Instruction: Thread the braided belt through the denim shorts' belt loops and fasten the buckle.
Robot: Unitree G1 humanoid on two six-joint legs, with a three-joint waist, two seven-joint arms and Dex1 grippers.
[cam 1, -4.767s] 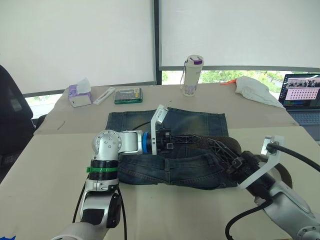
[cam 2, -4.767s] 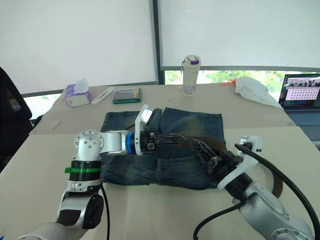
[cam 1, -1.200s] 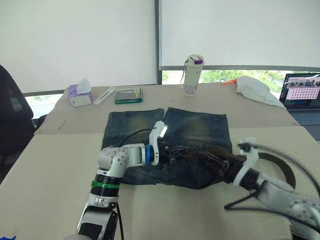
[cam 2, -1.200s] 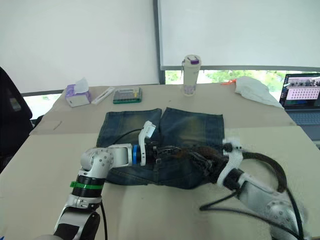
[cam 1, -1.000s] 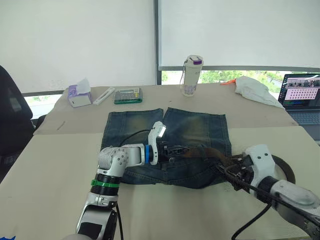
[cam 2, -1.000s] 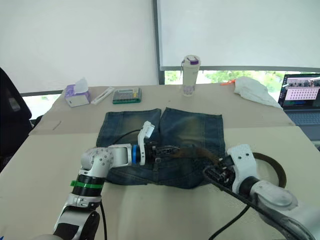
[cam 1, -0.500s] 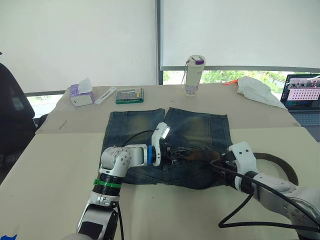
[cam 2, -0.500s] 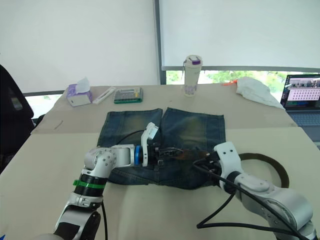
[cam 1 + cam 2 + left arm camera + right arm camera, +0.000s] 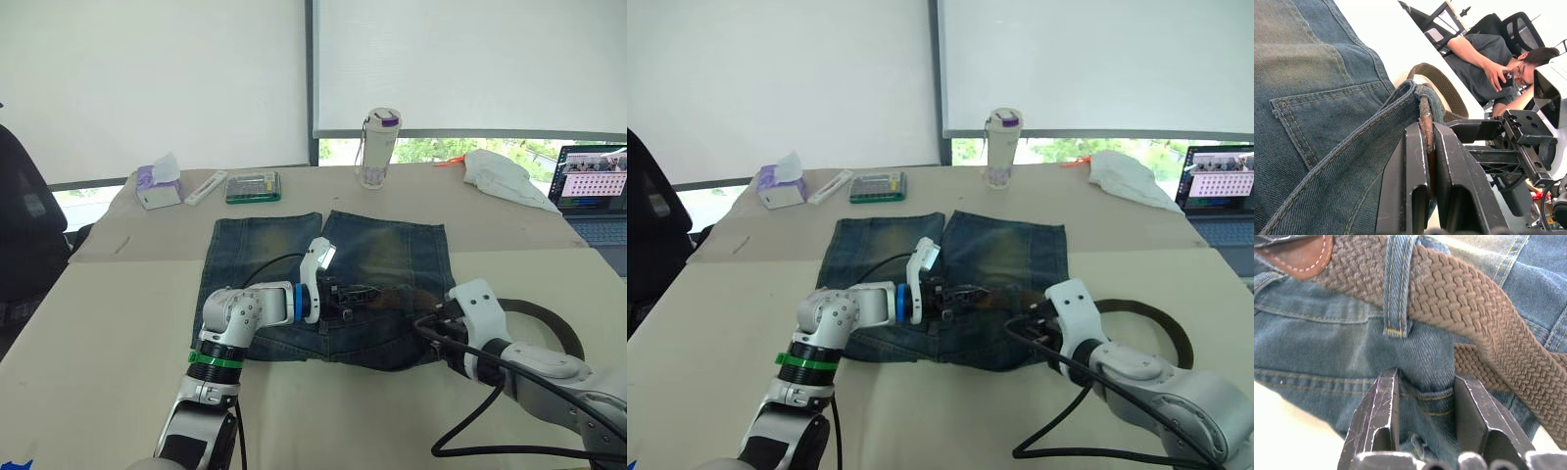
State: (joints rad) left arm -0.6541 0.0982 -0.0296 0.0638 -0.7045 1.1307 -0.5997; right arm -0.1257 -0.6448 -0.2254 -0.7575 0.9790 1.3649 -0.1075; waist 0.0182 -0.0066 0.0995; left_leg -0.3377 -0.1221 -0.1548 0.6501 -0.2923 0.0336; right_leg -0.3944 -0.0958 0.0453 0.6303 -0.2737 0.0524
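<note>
Pinched tight, the left gripper (image 9: pixel 1427 161) clamps the brown end of the belt (image 9: pixel 1459 298) between its two black fingers (image 9: pixel 1413 186), right at the raised edge of the shorts (image 9: pixel 377 245) waistband. In the left eye view this gripper sits near the centre of the frame, over the middle of the waistband. The right gripper (image 9: pixel 1422 396) has its jaws spread, with a fold of denim lying between the fingers (image 9: pixel 1382 406); whether they press it cannot be told. In the left eye view it lies right of centre, at the right end of the waistband.

Seen from the right wrist, the braided strap passes under one belt loop (image 9: pixel 1399 281), with a brown leather patch beside it in the upper left of that frame. Shorts lie flat in the middle of the table (image 9: pixel 118 323), legs pointing toward the top of the frame. From the waistband the belt curves off in a wide loop at the right of the frame (image 9: pixel 549 318). The buckle cannot be made out.

Along the table's far edge stand a tissue box (image 9: pixel 157 186), a green box (image 9: pixel 253 186) and a bottle (image 9: pixel 377 147); a white bag (image 9: pixel 500 176) and a laptop (image 9: pixel 593 191) sit at upper right.
</note>
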